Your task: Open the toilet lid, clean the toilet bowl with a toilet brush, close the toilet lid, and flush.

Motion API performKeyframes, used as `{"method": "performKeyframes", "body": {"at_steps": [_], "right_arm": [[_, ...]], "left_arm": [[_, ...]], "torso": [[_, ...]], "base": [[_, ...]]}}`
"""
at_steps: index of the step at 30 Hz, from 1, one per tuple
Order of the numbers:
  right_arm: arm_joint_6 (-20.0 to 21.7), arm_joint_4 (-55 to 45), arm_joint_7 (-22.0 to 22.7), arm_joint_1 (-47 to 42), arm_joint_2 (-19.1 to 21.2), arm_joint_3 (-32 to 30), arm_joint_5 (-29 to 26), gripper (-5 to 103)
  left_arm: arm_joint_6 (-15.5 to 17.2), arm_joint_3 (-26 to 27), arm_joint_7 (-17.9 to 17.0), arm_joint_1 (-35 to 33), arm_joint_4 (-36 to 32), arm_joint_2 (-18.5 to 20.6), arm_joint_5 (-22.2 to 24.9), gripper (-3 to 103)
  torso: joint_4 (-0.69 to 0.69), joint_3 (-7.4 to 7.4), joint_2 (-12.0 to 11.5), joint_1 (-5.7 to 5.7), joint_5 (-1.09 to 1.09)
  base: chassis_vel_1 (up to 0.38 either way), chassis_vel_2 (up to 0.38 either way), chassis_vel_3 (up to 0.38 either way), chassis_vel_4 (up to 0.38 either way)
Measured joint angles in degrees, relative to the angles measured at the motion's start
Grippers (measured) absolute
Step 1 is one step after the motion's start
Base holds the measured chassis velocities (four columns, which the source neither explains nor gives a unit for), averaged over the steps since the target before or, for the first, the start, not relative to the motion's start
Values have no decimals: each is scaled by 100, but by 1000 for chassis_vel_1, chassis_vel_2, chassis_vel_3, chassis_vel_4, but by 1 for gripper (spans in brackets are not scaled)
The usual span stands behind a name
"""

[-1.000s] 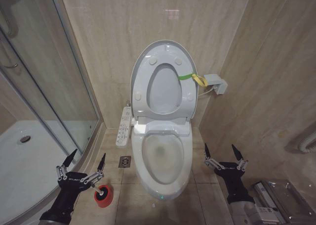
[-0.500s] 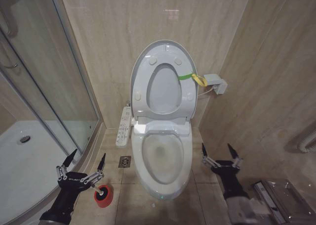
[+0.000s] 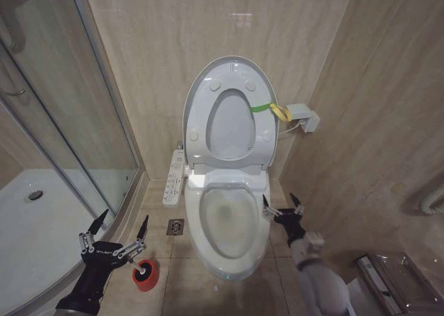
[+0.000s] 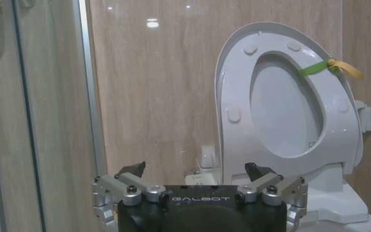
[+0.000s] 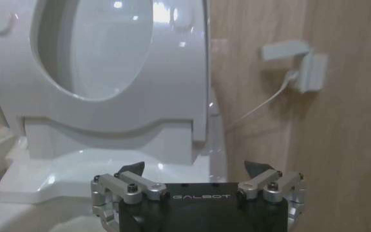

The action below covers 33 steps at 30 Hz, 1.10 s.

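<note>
The right gripper (image 3: 282,206) hangs with its two fingers spread apart and nothing between them, just beside the right rim of the toilet bowl (image 3: 232,222), close to the rim near its rear half. From the right wrist view the same gripper (image 5: 195,170) points at the base of the raised toilet lid (image 5: 102,63), with a white wall box (image 5: 301,63) and its cable on the tiled wall off to the far side.

Up and behind this gripper, the toilet lid (image 3: 229,114) stands upright against the wall with the seat raised against it, and a yellow-green strap (image 3: 272,110) hangs from its right edge. The bowl is open to view.

The left gripper (image 3: 119,227) is parked low on the other side of the bowl, well apart from it, fingers also spread and empty. Just below its right finger sits a red holder cup (image 3: 145,274) on the floor, with the toilet brush (image 3: 141,266) standing in it. A floor drain (image 3: 175,226) lies between that gripper and the bowl, and a white button panel (image 3: 174,178) runs along the bowl's left side. In the left wrist view, the left gripper (image 4: 195,170) faces the lid (image 4: 289,106) and a glass shower door (image 4: 37,106).
</note>
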State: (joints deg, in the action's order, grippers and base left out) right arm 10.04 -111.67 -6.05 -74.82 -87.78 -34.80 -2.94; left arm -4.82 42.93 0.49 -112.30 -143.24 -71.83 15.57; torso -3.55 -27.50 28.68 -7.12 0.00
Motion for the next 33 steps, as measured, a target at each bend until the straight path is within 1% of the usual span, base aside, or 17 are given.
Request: {"method": "performKeyframes", "body": {"at_steps": [3, 4, 6, 8, 15, 16, 17, 19, 20, 21, 24, 25, 26, 27, 29, 31, 33], "right_arm": [[322, 578, -315, 637, -90, -34, 49, 100], [322, 578, -315, 637, -90, -34, 49, 100], [461, 824, -451, 919, -131, -45, 69, 100], [496, 883, -485, 975, -140, -49, 75, 100], [522, 879, -492, 970, -134, -97, 75, 100], [533, 757, -487, 879, -104, -197, 47, 100], [533, 757, -487, 879, -104, -197, 47, 100], [541, 377, -409, 587, 14, -515, -81, 100], [544, 187, -368, 448, 66, -661, -146, 100], [544, 187, -368, 448, 66, -661, -146, 100], [558, -579, -199, -143, 289, -1277, -404, 100], [558, -579, -199, -143, 289, -1277, -404, 100], [562, -834, -145, -336, 362, -1478, -491, 100], [563, -981, -111, -446, 405, -1600, -538, 100], [564, -1063, -93, -508, 428, -1659, -569, 100], [566, -1096, -83, -538, 438, -1683, -584, 100], [566, -1101, -82, -540, 440, -1684, -585, 100]], "left_arm": [[0, 0, 0, 0, 0, 0, 0, 100], [0, 0, 0, 0, 0, 0, 0, 100], [0, 0, 0, 0, 0, 0, 0, 100], [0, 0, 0, 0, 0, 0, 0, 100], [0, 0, 0, 0, 0, 0, 0, 100], [0, 0, 0, 0, 0, 0, 0, 100], [0, 0, 0, 0, 0, 0, 0, 100], [0, 0, 0, 0, 0, 0, 0, 100], [0, 0, 0, 0, 0, 0, 0, 100], [0, 0, 0, 0, 0, 0, 0, 100], [0, 0, 0, 0, 0, 0, 0, 100], [0, 0, 0, 0, 0, 0, 0, 100], [0, 0, 0, 0, 0, 0, 0, 100], [0, 0, 0, 0, 0, 0, 0, 100], [0, 0, 0, 0, 0, 0, 0, 100], [0, 0, 0, 0, 0, 0, 0, 100], [0, 0, 0, 0, 0, 0, 0, 100]], "torso": [[0, 0, 0, 0, 0], [0, 0, 0, 0, 0], [3, 0, 0, 0, 0], [-2, 0, 0, -1, -1], [0, 1, 0, 0, -1], [6, 0, 0, 0, 2], [6, 0, 0, 0, 2], [-1, 1, 0, 0, -1], [-2, 1, 0, 0, -1], [-2, 1, 0, 0, -1], [-3, 1, 0, 0, 1], [-3, 1, 0, 0, 1], [-1, 1, 0, 1, 1], [-4, 2, 1, 1, -1], [-3, 2, 1, 2, -2], [2, 2, 1, 1, 3], [2, 1, 1, 1, 0]], "base": [[0, 0, 0, 0], [0, 0, 0, 0], [0, 0, 0, 0], [0, 0, 0, 0], [0, 0, 0, 0], [0, 0, 0, 0], [0, 0, 0, 0], [0, 0, 0, 0], [0, 0, 0, 0], [0, 0, 0, 0], [0, 0, 0, 0], [0, 0, 0, 0], [0, 0, 0, 0], [0, 0, 0, 0], [0, 0, 0, 0], [0, 0, 0, 0], [0, 0, 0, 0]]}}
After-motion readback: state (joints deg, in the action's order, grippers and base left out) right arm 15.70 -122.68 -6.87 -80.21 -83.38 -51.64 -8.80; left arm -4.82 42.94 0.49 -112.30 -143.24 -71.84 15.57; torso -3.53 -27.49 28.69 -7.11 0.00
